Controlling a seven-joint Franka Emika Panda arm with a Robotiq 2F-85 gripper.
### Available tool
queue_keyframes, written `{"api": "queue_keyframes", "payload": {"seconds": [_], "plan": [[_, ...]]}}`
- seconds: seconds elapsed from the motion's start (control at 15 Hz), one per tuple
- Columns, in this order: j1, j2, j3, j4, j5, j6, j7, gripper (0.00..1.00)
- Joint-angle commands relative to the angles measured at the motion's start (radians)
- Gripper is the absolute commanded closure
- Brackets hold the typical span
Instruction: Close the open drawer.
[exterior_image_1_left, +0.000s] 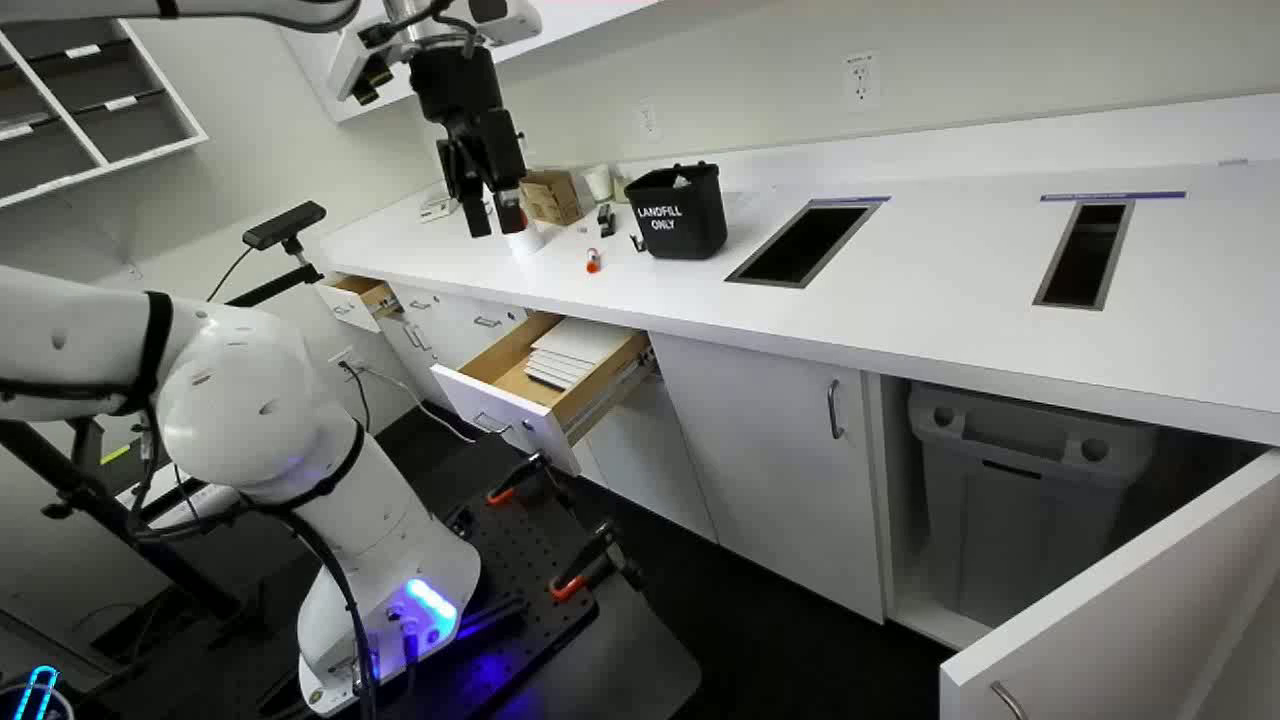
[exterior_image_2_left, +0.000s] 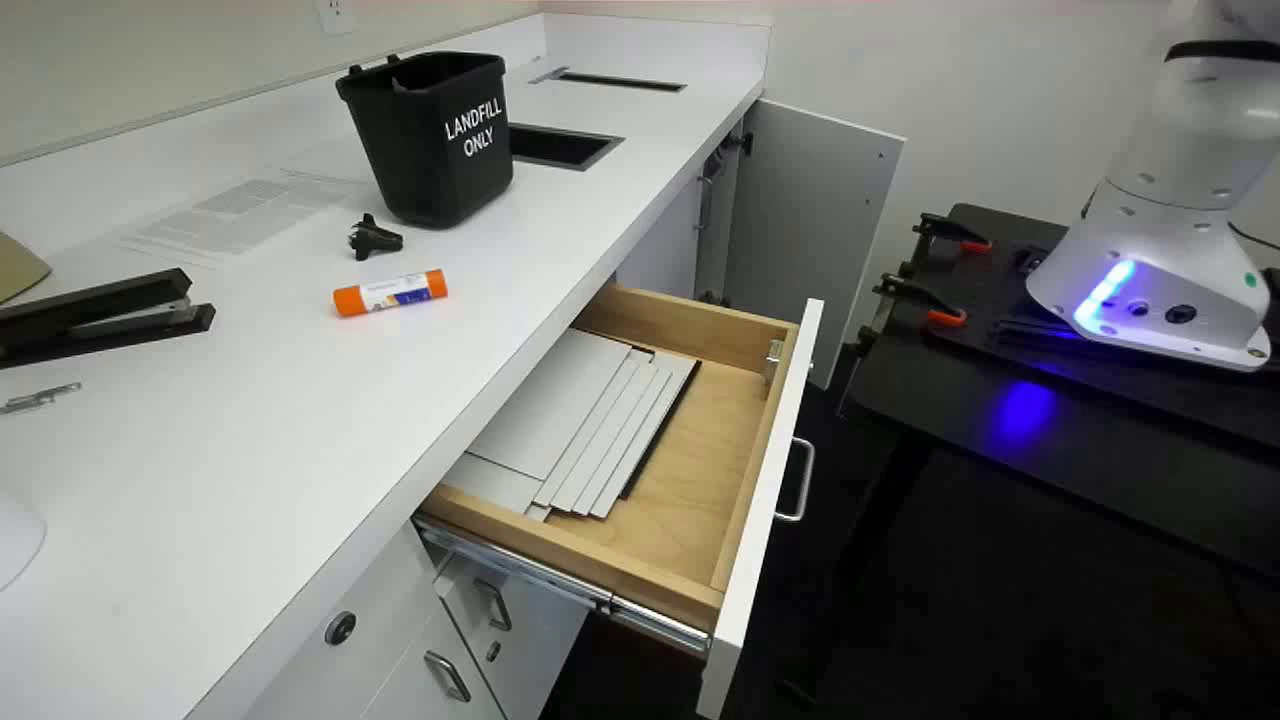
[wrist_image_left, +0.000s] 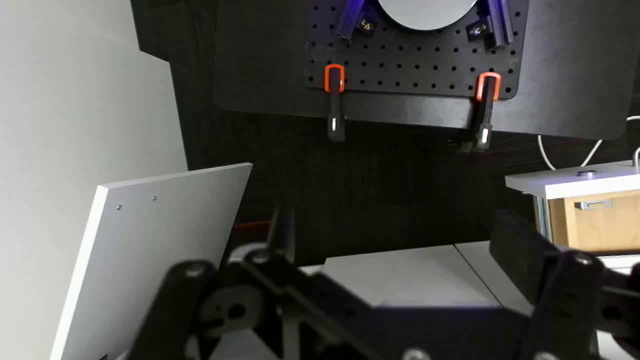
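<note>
Nearest in my wrist view is the black two-fingered gripper (wrist_image_left: 398, 234), spread wide; farther off I see a corner of the shallow, white-fronted, tan wooden drawer (exterior_image_2_left: 695, 455) at the right edge.

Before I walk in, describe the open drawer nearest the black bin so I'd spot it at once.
Find the long white counter with the black LANDFILL ONLY bin on top. Under the counter's front edge, a white-fronted drawer juts out. Unlike the other open drawer near the counter's end, it shows flat pale boards inside.
</note>
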Motion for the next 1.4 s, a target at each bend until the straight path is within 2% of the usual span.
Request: {"api": "queue_keyframes", "payload": {"seconds": [0.0, 0.27, 0.4, 0.53, 0.8, 1.13, 1.27, 1.33], "plan": [[0.013, 0.001, -0.009, 0.002, -0.005, -0.003, 0.007, 0.0], [0.013, 0.001, -0.009, 0.002, -0.005, -0.003, 0.007, 0.0], [0.04, -0.011, 0.014, -0.004, -0.013, 0.015, -0.013, 0.0], [0.101, -0.029, 0.07, -0.024, -0.013, 0.031, -0.027, 0.0], [0.261, -0.008, 0.229, -0.051, 0.06, 0.066, 0.013, 0.0], [0.448, 0.113, 0.442, -0.072, 0.124, 0.263, 0.038, 0.0], [0.502, 0.151, 0.476, -0.079, 0.104, 0.341, -0.002, 0.0], [0.518, 0.152, 0.471, -0.081, 0.077, 0.354, -0.041, 0.0]]}}
